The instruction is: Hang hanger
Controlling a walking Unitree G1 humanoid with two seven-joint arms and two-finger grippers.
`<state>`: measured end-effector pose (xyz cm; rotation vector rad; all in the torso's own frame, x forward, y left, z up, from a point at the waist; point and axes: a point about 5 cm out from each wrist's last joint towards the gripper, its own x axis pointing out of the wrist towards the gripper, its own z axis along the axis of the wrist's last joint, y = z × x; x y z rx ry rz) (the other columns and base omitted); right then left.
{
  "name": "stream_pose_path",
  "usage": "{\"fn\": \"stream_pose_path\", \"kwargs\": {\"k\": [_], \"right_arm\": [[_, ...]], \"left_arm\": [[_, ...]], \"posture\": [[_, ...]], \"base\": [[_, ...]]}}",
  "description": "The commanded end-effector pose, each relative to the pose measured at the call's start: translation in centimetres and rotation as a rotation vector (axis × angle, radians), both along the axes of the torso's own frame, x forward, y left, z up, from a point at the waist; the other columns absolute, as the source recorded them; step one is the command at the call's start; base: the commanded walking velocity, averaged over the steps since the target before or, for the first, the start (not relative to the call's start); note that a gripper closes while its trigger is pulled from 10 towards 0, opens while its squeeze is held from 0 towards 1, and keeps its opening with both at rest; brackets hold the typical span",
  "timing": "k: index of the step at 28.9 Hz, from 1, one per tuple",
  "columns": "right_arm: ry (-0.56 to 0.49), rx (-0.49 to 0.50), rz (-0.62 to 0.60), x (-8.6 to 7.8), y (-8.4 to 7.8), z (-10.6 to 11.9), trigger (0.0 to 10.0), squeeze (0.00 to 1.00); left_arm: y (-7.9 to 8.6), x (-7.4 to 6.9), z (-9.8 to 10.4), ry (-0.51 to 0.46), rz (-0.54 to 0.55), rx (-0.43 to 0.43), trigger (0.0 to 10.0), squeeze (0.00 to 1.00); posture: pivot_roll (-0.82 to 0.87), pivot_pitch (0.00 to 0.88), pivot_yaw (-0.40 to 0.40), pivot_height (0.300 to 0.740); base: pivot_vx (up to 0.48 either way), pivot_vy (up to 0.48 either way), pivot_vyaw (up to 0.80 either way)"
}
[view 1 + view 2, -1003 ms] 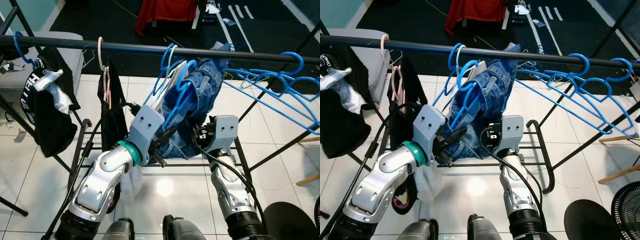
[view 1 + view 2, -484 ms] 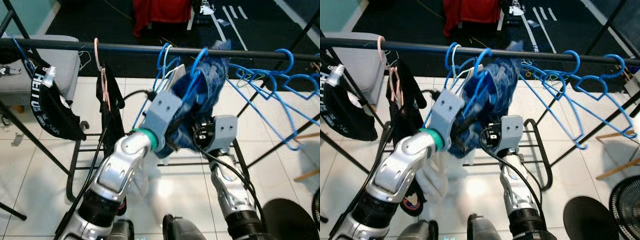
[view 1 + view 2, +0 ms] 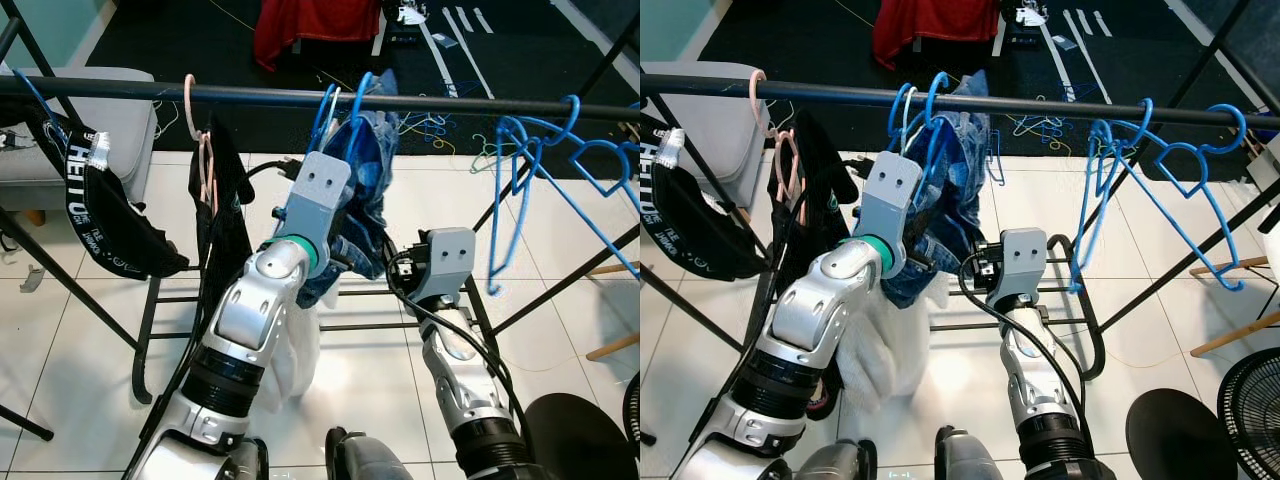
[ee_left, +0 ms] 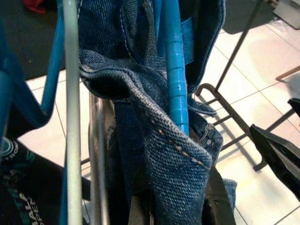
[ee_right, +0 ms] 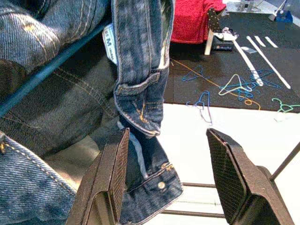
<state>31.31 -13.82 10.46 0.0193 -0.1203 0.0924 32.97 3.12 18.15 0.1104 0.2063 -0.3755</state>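
Your left gripper (image 3: 925, 262), fingers buried in cloth, state unclear, is at the heavy, floppy denim (image 3: 950, 185) below the blue hanger, which hangs on the rail at top centre, while the right gripper's (image 5: 171, 176) fingers are spread.

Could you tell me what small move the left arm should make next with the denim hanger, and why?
Probably let go and draw back. The blue hanger carrying the denim garment already appears hooked over the black rail, with the left gripper at the denim below it. The right gripper hangs open beside the cloth.
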Motion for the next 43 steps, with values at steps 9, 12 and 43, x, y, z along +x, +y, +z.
{"fn": "stream_pose_path", "kwargs": {"k": [9, 12, 43], "right_arm": [[0.013, 0.001, -0.009, -0.1, 0.0, -0.6, 10.0, 0.0], [0.014, 0.002, -0.008, -0.1, 0.1, -0.6, 10.0, 0.0], [0.076, 0.019, 0.058, -0.8, 0.8, -2.1, 10.0, 0.0]], "left_arm": [[-1.6, -0.8, 0.6, -0.091, -0.096, 0.021, 10.0, 1.0], [-0.8, -1.3, 1.2, -0.15, -0.115, -0.009, 10.0, 1.0], [7.6, -7.1, 3.3, -0.466, -0.084, -0.086, 10.0, 0.0]], "posture": [[0.0, 0.052, 0.016, 0.733], [0.0, 0.052, 0.016, 0.733], [0.03, 0.093, -0.02, 0.733]], "base": [[0.0, 0.0, 0.0], [0.0, 0.0, 0.0], [0.0, 0.0, 0.0]]}}
